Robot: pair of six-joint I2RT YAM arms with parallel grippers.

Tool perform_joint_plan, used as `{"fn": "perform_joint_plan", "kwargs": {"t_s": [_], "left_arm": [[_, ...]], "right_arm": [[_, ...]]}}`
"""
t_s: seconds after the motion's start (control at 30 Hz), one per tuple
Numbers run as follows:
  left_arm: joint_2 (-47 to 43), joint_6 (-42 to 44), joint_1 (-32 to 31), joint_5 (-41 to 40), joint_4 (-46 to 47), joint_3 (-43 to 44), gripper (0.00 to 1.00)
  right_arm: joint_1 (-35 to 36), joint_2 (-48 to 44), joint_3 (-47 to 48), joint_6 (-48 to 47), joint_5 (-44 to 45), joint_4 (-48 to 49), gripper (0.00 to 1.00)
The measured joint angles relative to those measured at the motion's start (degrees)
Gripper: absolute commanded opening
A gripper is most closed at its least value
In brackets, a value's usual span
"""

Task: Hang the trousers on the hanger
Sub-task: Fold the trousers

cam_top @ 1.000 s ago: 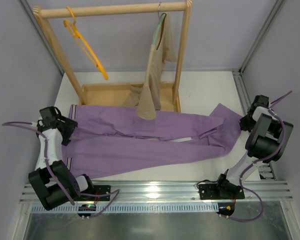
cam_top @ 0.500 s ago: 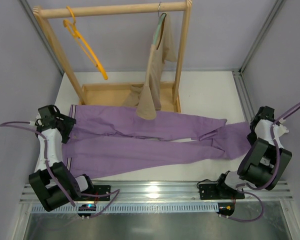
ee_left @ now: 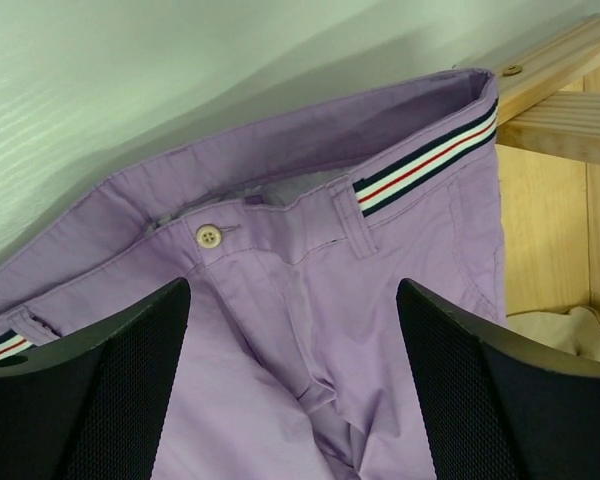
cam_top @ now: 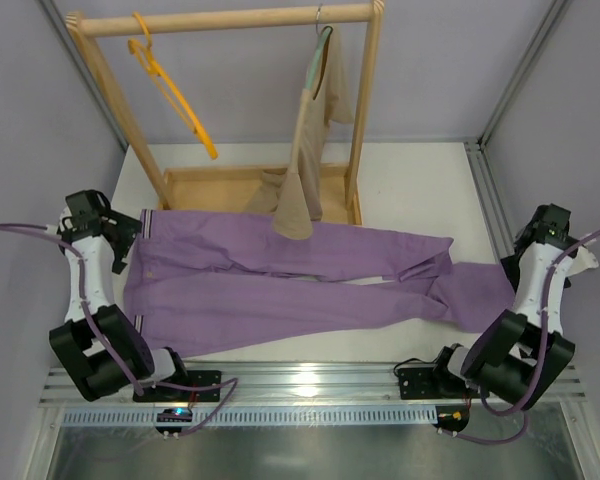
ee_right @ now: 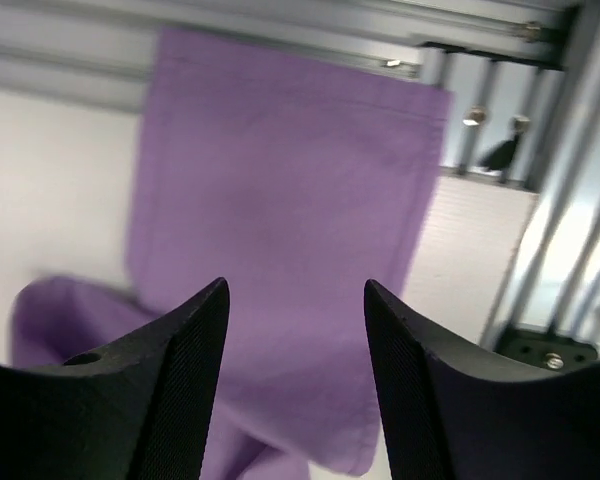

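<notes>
Since the trousers lie flat with their long axis across the table, running from one claw to the other, each arm has one end of them. The striped waistband is directly below and ahead of the left gripper, and the hem of a leg is just ahead of the right gripper. The left claw is spread wide, the right one about half open, and both grasp nothing. The left fingers are in the air, clear of the cloth. Each arm reaches out to its own side of the table, with the wrist turned toward the cloth. Beyond the left gripper and higher up, the hanger hangs tilted by its hook on the wooden rack, with nothing on it. The beige garment hangs beyond the middle of the trousers. In my judgement the left arm is nearer to the hanger, so the waistband end should go there first.
</notes>
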Motion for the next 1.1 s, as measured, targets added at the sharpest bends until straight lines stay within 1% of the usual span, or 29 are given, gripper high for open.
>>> {"fn": "perform_joint_plan", "kwargs": {"t_s": [0.07,0.13,0.23,0.3,0.43,0.57,0.8,1.1], "left_arm": [[1.07,0.15,0.04,0.42,-0.02,1.07,0.84],[2.51,0.09,0.09,1.22,0.00,1.99,0.84],[6.21,0.09,0.11,2.19,-0.07,3.76,0.84],[8.92,0.13,0.11,3.02,0.00,5.03,0.82],[10.95,1.31,0.20,7.37,1.66,5.75,0.81],[11.04,2.60,0.20,9.27,3.21,5.97,0.81],[10.80,3.58,0.20,9.92,5.38,5.68,0.80],[9.90,3.34,0.20,10.08,7.67,3.65,0.80]], "right_arm": [[2.58,-3.21,0.13,-1.46,-5.11,2.62,0.62],[5.81,-3.58,1.11,-2.34,-9.51,4.55,0.62],[9.40,0.76,4.74,-2.58,-14.16,6.03,0.63],[10.40,5.88,6.84,-2.36,-17.42,8.11,0.63],[10.45,14.40,7.65,-0.46,-21.09,9.38,0.63],[10.36,19.74,7.15,2.80,-24.96,10.36,0.63],[10.34,23.47,5.73,11.10,-29.90,14.08,0.64],[7.65,27.21,6.03,21.31,-31.91,12.83,0.64]]}}
